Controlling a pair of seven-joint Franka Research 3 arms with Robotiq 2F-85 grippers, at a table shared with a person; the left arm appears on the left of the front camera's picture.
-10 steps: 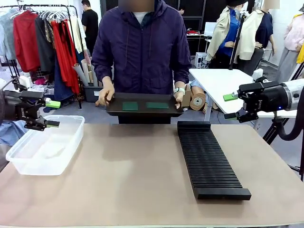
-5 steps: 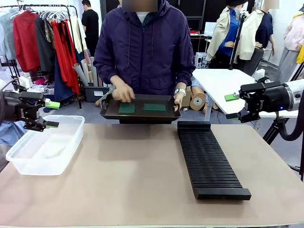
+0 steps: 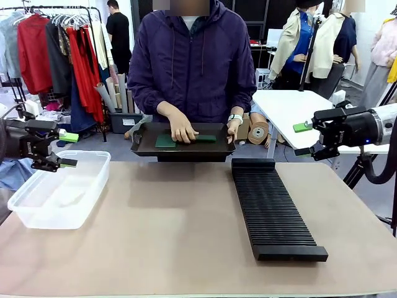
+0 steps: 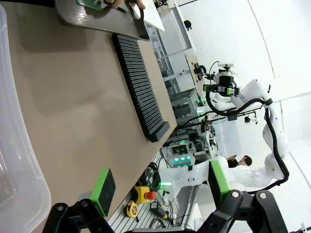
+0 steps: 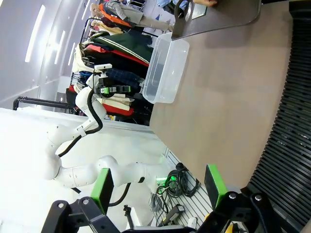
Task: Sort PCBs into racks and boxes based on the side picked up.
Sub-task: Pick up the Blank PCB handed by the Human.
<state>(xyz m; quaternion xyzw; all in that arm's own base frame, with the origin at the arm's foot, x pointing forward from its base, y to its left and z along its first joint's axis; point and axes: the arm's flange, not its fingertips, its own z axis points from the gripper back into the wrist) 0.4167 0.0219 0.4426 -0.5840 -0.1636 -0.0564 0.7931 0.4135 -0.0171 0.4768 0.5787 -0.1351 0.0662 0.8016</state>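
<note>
**Front view.** Left end effector point(image 3: 69, 149) wide open, holding nothing, up in the air near the clear box point(image 3: 62, 192). Right end effector point(image 3: 302, 139) wide open too, holding nothing, up off to the right, past the far end of the long black rack point(image 3: 273, 211). Two green PCBs point(image 3: 165, 141) flat in a black tray point(image 3: 186, 151), held at the far edge of the counter point(image 3: 167, 230). One hand point(image 3: 183, 131) of the person on the PCBs, the other on the tray's side.

**Left wrist view.** Box wall very close on one side. Whole rack lying long across the counter. A bit of tray and green PCB at the top. Bare gap between the green pads, easier to check here than from the front.

**Right wrist view.** Rack ribs close by, box well apart across the counter. PCBs too hard to make out here.

**Could go wrong:**
- Reaching in now could bump the person's hand.
- Thin flat boards, hard to pinch, so maybe a slip.
- Two faces much alike from afar, so maybe the wrong place.
- Narrow rack slots, easy to miss.
</note>
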